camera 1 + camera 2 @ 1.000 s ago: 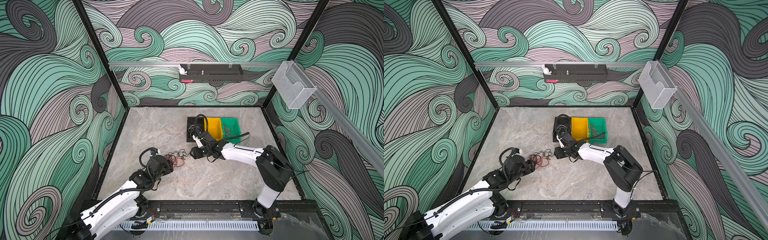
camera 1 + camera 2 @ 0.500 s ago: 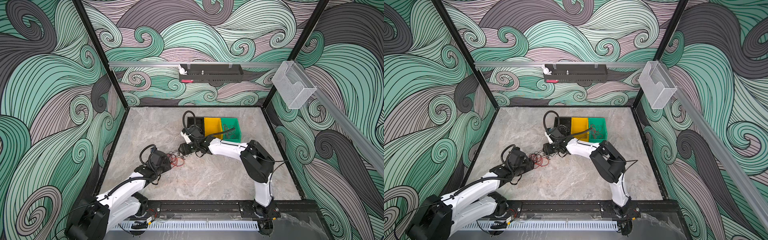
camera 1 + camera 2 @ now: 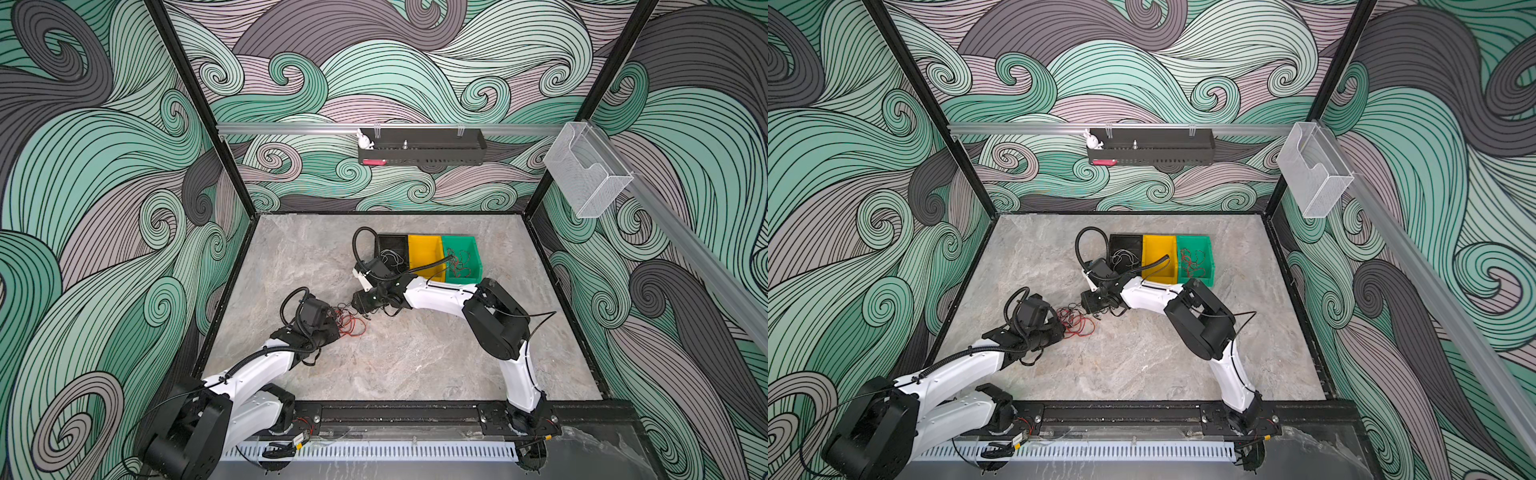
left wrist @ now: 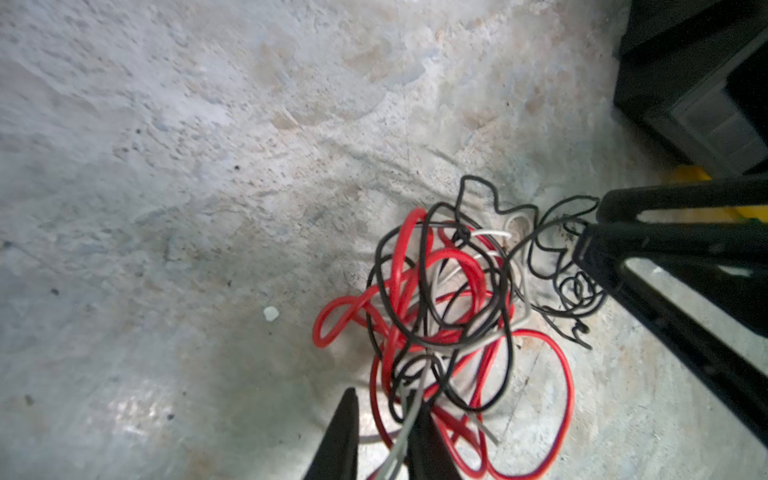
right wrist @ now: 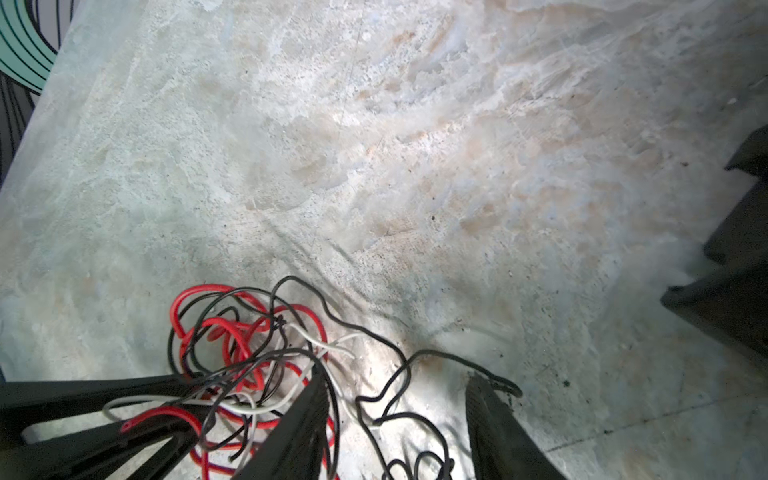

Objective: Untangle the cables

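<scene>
The cables (image 3: 351,322) are a knotted heap of red, black and white wires on the grey table (image 3: 395,361), between both arms. The left gripper (image 4: 386,403) reaches low into the heap, its fingers almost together round a white wire. I cannot tell if they pinch it. The right gripper (image 5: 397,376) is spread wide over a black wire. A second ago it was nearer the bins (image 3: 426,253).
</scene>
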Robot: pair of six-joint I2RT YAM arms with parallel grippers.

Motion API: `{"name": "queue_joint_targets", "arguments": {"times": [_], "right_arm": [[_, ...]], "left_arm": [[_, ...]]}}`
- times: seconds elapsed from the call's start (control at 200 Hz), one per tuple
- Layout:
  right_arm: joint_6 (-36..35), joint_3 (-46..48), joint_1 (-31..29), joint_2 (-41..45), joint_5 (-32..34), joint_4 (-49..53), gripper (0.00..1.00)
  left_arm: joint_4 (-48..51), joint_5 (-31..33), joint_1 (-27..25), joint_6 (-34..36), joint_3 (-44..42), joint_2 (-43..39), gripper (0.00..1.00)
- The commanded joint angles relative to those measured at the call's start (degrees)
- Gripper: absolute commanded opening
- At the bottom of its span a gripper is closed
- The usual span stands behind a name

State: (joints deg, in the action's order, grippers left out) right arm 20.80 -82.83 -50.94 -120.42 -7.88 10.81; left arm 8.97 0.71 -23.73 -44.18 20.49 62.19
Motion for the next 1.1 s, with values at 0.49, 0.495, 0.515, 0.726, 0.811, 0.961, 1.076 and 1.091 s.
{"name": "queue_joint_targets", "arguments": {"times": [0.49,0.495,0.515,0.726,0.811,0.961,1.076,1.091], "right_arm": [[-1.6,7.6,-0.2,3.7,6.3,1.4,0.10],[-1.6,7.7,-0.1,3.8,6.3,1.4,0.10],[-1.6,8.2,-0.1,4.2,6.5,1.4,0.09],[-0.3,15.8,0.5,10.9,8.2,-0.4,0.06],[0.5,19.6,0.5,14.4,8.0,-1.7,0.04],[2.9,26.4,0.7,20.3,10.7,-2.3,0.04],[3.9,30.0,1.3,24.5,11.7,-2.1,0.03],[3.9,30.4,1.4,25.0,11.7,-2.0,0.03]], "left_arm": [[4.6,-4.7,0.9,0.8,3.4,0.2,0.04],[4.6,-4.7,0.9,0.8,3.4,0.1,0.04],[4.7,-4.8,0.9,0.8,3.4,-0.1,0.04],[4.6,-7.2,0.9,1.1,2.8,-2.2,0.02],[2.9,-10.8,0.8,2.5,2.3,-2.9,0.03],[3.6,-12.0,0.8,2.9,1.7,-3.8,0.03],[0.9,-14.1,0.6,2.6,0.3,-4.2,0.04],[0.2,-14.6,0.6,2.8,0.0,-4.1,0.04]]}}
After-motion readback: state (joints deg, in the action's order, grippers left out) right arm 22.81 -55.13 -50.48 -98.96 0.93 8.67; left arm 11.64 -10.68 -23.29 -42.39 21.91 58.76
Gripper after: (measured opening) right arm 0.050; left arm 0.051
